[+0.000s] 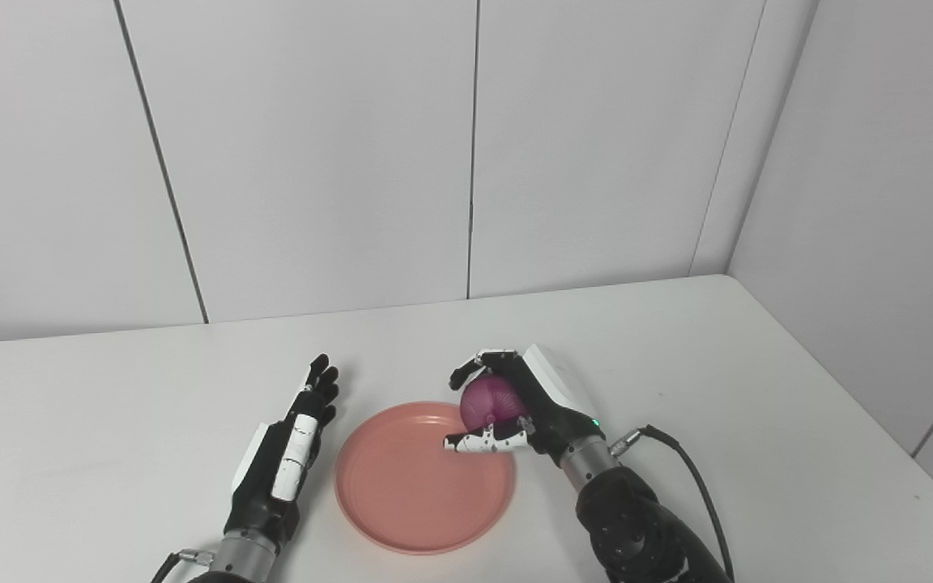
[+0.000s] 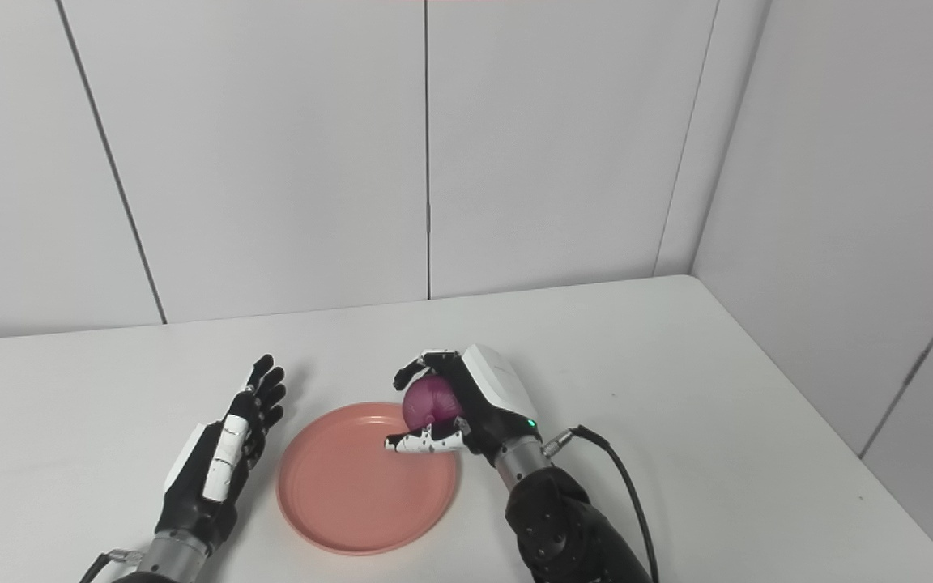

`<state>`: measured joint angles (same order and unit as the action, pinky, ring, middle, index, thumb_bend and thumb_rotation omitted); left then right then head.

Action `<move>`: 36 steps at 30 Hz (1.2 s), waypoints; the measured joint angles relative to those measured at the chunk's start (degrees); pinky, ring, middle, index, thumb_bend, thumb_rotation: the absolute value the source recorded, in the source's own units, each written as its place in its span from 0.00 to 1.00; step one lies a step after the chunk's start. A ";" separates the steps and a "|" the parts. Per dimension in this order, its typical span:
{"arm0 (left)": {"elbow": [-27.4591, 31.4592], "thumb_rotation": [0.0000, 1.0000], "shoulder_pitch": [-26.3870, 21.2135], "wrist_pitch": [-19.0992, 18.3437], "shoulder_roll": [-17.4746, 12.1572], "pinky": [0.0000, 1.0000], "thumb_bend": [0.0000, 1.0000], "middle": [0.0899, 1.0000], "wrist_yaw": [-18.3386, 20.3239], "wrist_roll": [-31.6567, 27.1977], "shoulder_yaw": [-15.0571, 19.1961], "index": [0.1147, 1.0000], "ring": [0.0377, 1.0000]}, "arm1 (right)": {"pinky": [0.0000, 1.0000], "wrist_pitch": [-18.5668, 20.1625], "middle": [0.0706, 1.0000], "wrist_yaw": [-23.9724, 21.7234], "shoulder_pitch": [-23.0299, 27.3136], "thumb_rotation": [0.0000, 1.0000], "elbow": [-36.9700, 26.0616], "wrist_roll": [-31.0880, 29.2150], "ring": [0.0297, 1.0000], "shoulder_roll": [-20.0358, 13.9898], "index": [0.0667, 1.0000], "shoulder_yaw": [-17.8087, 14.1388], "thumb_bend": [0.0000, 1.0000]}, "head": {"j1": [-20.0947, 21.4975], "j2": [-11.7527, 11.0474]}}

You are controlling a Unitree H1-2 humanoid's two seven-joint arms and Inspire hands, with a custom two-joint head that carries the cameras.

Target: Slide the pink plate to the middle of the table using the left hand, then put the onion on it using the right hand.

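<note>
- Left eye view: white table [image 1: 717,389], with the pink plate [image 1: 410,494] lying near its middle.
- Left hand [image 1: 288,453] rests beside the plate, fingers apart, holding nothing.
- Right hand [image 1: 515,405] grips the onion [image 1: 489,401] above the plate's far rim.
- Placing step, I judge; next, lower and let go.

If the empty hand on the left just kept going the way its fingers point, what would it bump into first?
Probably nothing on the table: the left hand points toward the back wall, passing beside the plate, though depth is hard to judge.
</note>
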<state>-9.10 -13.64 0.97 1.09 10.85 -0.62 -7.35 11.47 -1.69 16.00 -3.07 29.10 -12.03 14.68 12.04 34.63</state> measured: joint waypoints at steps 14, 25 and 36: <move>0.08 1.00 0.02 0.01 1.85 1.00 0.75 1.00 -0.78 0.00 -0.53 1.00 1.00 | 0.33 -6.20 0.44 -1.48 0.10 0.00 3.67 -0.11 0.36 1.76 0.53 4.53 0.50 | -4.39 0.09; -0.02 1.00 0.02 0.00 1.86 1.00 0.76 1.00 -1.11 0.03 -0.88 1.00 1.00 | 0.35 -8.42 0.44 -2.52 0.28 0.00 7.24 -0.93 0.36 2.47 0.53 4.83 0.50 | -5.27 0.53; 0.11 1.00 0.02 -0.02 1.95 1.00 0.76 1.00 -1.11 0.01 -1.09 1.00 1.00 | 0.38 -9.22 0.46 -2.48 1.08 0.00 8.75 -0.96 0.37 2.60 0.53 4.85 0.50 | -5.54 1.23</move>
<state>-8.99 -13.62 0.95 3.04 9.74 -0.61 -8.44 2.26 -4.17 17.08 5.68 28.14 -9.43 19.53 6.50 35.86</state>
